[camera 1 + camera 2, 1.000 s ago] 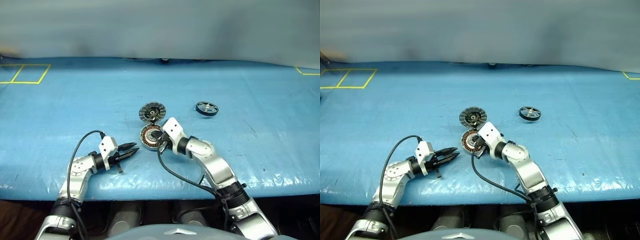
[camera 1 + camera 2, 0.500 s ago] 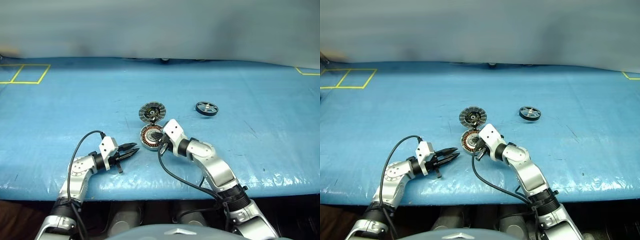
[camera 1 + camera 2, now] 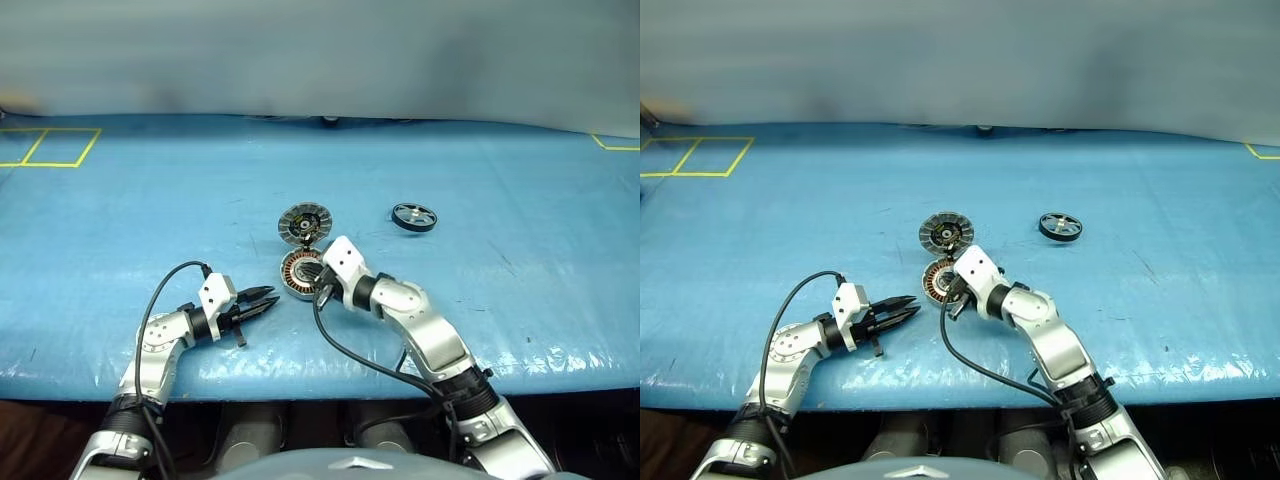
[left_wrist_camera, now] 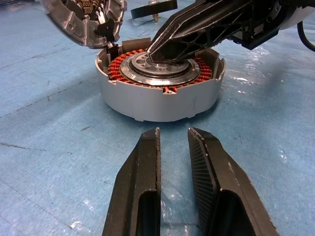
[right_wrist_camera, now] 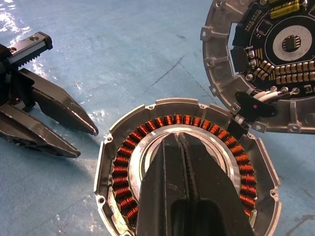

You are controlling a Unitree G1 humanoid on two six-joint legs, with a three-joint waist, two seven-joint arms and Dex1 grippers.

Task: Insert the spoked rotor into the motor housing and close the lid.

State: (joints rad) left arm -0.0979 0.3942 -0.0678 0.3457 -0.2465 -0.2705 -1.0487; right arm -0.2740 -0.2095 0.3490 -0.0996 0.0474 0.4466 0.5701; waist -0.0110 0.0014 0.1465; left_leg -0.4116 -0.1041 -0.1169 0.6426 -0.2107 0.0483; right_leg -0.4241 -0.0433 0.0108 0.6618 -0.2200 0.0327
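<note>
The housing [image 4: 160,88] sits mouth-up mid-bench, lid [image 5: 268,64] swung open. The closed right gripper [image 5: 179,142] rests on its hub; the left gripper [image 4: 173,147], slightly parted, holds nothing. The rotor [image 3: 413,216] lies flat, apart.

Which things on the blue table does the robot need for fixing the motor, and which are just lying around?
Needed for the job:
- motor housing, open, copper windings showing
- lid, flipped open beside the housing
- spoked rotor, lying apart on the table
- right gripper, shut, tip on the housing's hub
- left gripper, near the housing, holding nothing

Just lying about:
- yellow tape squares
- blue table cover
</note>
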